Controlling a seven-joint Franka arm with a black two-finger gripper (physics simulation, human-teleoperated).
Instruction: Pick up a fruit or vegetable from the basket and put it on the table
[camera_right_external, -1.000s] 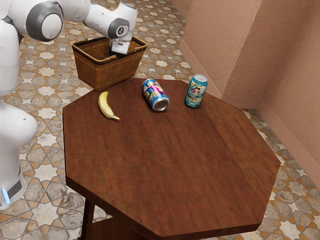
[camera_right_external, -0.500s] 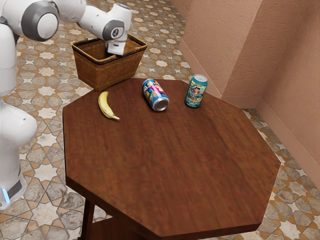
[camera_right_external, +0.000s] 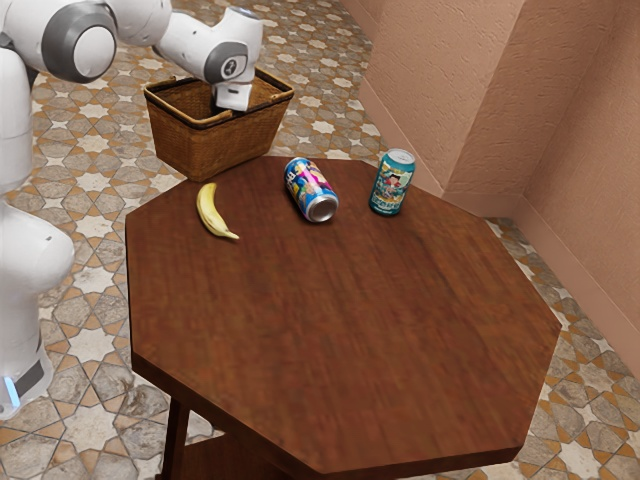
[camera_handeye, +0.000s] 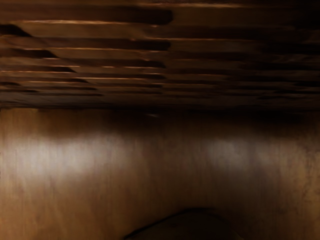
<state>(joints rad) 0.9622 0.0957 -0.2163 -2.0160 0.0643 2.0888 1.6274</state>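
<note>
Reaching down inside the wicker basket (camera_right_external: 205, 146), the gripper (camera_right_external: 232, 99) has its tips hidden by the wall; whether it is open or grasping anything cannot be told. Within, the wrist view reveals ridged weave (camera_handeye: 90, 47), a smooth brown surface (camera_handeye: 75, 162) and, close under the hand, a dark rounded shape (camera_handeye: 190, 227), possibly the fruit or vegetable, too dim to name. Outside, the exterior view has a banana (camera_right_external: 211, 212) lying on the table (camera_right_external: 350, 330), near the edge by the basket.
</note>
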